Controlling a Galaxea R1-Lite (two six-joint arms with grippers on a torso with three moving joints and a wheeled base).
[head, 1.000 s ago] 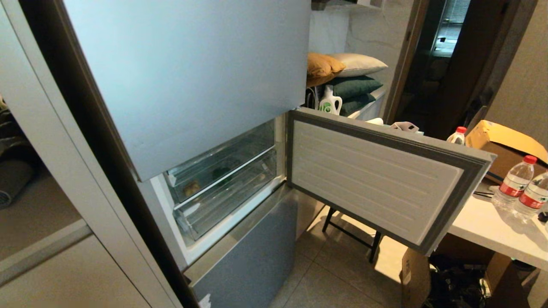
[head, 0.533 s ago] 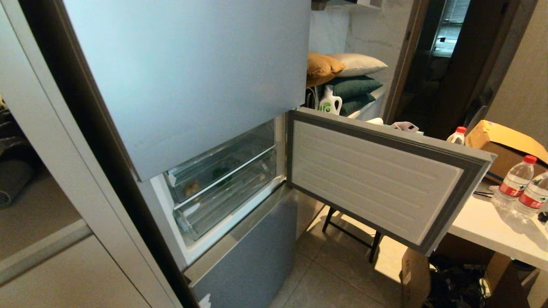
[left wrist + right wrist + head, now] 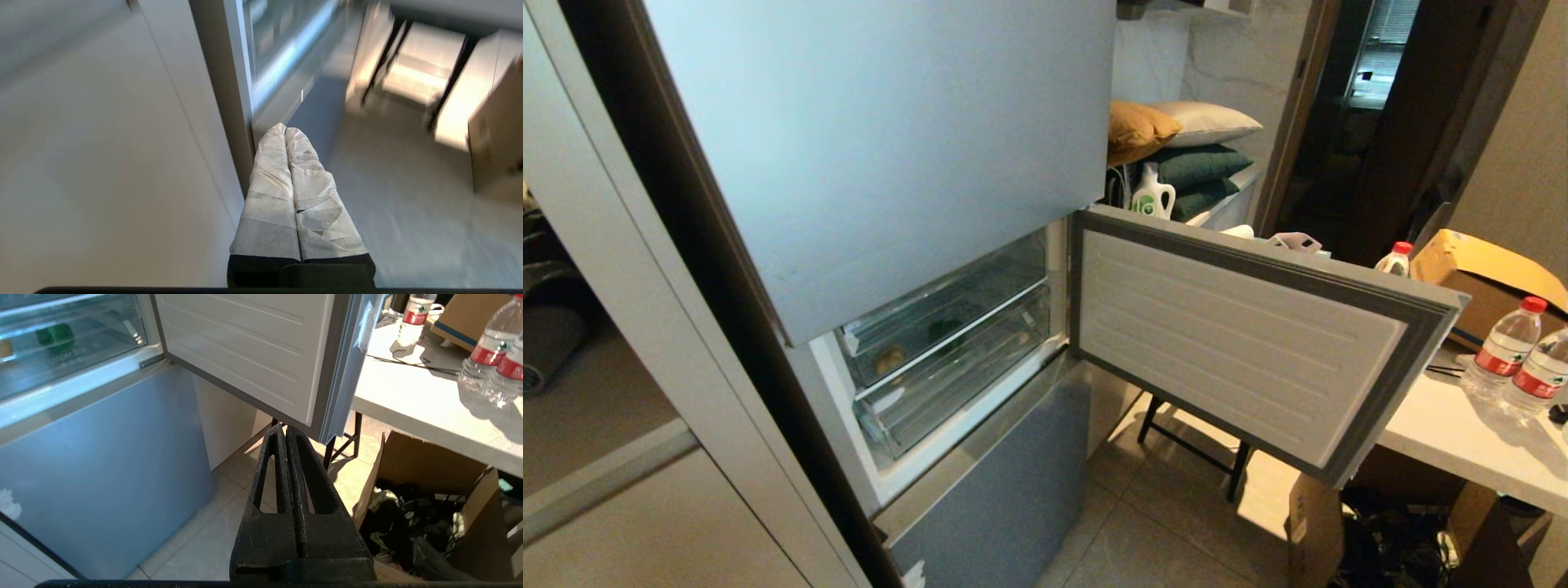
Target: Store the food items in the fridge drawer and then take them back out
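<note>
A tan potato (image 3: 889, 357) and a green bell pepper (image 3: 945, 328) lay well apart inside the clear fridge drawer (image 3: 947, 314), which sat pushed in behind the open middle door (image 3: 1250, 343) of the silver-grey fridge (image 3: 874, 139). A second clear drawer (image 3: 956, 376) sat just below. Low beside the fridge, the left gripper (image 3: 285, 130), its fingers wrapped in white, was pressed closed and empty. The right gripper (image 3: 284, 430) hung beneath the door's edge, jaws also closed on nothing. Water bottles (image 3: 1519, 351) stood on a white table (image 3: 1462, 441).
</note>
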